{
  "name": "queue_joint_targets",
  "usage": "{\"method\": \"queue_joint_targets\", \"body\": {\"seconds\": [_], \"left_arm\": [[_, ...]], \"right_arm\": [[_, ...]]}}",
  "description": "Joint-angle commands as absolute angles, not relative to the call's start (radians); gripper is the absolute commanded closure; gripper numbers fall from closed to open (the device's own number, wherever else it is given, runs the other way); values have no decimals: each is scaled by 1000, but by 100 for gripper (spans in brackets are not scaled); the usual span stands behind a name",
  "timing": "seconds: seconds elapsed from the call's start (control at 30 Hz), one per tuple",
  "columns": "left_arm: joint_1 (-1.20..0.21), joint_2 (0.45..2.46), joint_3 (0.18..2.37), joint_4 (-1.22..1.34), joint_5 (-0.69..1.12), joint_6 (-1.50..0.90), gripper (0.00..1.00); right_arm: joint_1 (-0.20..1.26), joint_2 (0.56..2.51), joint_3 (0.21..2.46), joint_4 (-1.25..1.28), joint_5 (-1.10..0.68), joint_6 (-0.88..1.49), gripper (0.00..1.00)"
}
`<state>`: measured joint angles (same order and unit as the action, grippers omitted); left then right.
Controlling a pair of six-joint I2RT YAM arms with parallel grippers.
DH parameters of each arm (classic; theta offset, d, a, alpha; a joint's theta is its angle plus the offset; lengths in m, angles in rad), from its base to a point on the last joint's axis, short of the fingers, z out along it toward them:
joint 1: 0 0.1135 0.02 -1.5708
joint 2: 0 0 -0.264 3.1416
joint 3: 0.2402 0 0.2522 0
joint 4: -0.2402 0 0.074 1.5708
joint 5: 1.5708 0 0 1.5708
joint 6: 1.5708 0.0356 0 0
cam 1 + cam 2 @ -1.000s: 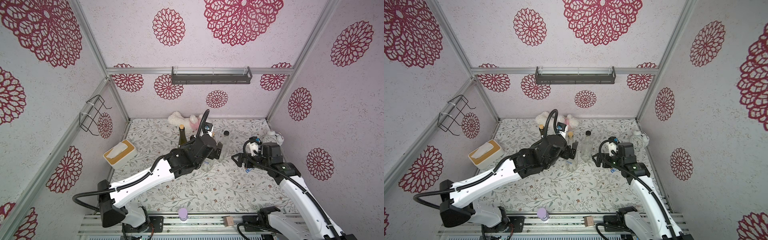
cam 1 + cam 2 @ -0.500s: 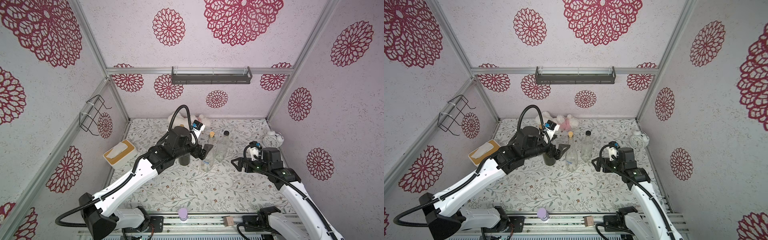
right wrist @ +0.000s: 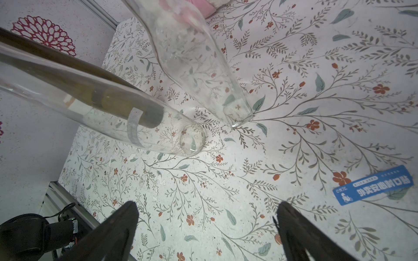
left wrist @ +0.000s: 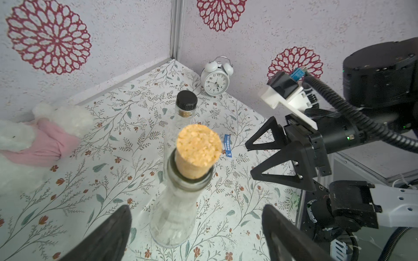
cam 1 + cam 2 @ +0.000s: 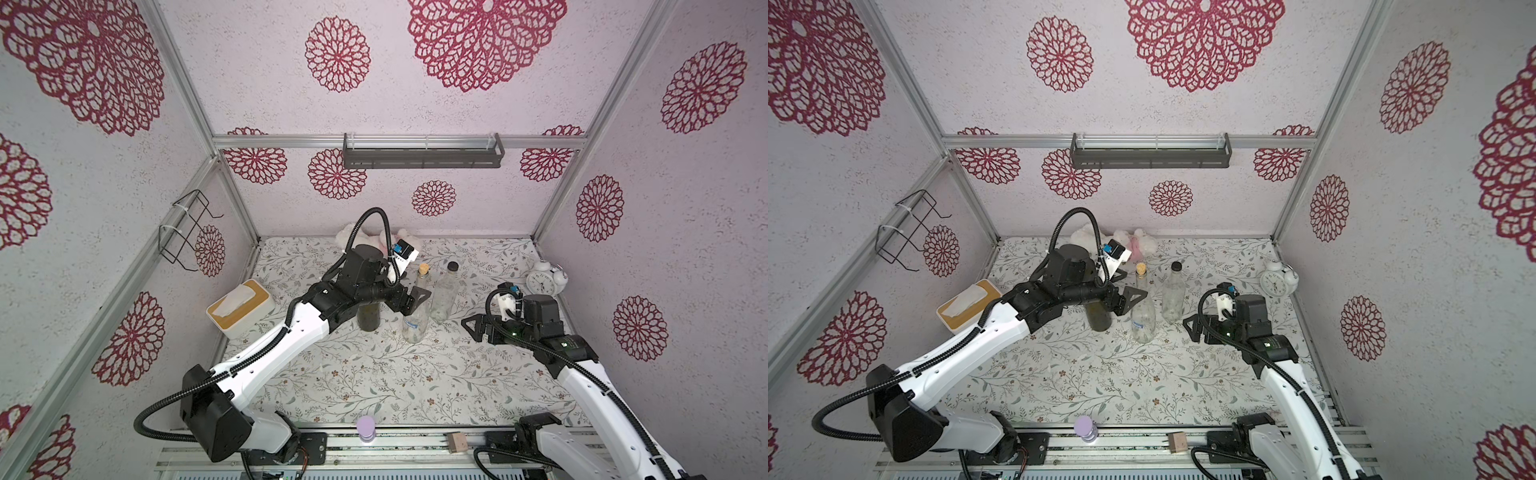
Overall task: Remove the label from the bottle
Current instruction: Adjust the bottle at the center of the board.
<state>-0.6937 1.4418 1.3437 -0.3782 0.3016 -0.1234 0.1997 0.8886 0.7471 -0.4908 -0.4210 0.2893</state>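
Three bottles stand mid-table. The clear cork-stoppered bottle carries a blue label low on its body. My left gripper is open, level, its fingers on either side of this bottle's upper part without touching it. A clear black-capped bottle stands behind, and a dark olive bottle to the left. A blue label lies flat on the table. My right gripper is open and empty, right of the bottles.
A tissue box sits at the left, a white alarm clock at the back right and a plush toy at the back wall. A purple-capped item and a wooden block rest on the front rail.
My left arm drew back to the left and turned level, bringing its open jaws beside the cork bottle's neck. The right arm has barely moved.
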Motion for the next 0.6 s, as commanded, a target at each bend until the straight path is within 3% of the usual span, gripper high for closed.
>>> {"method": "queue_joint_targets", "body": {"seconds": [0.0, 0.23, 0.57], "left_arm": [[-678, 1463, 1389, -329, 293, -98, 10], [-668, 1519, 1421, -323, 303, -89, 15], [-665, 1555, 1433, -317, 323, -89, 34]], "right_arm": [[192, 884, 768, -476, -419, 282, 2], [187, 891, 751, -454, -411, 286, 2], [184, 914, 752, -440, -401, 281, 2]]}}
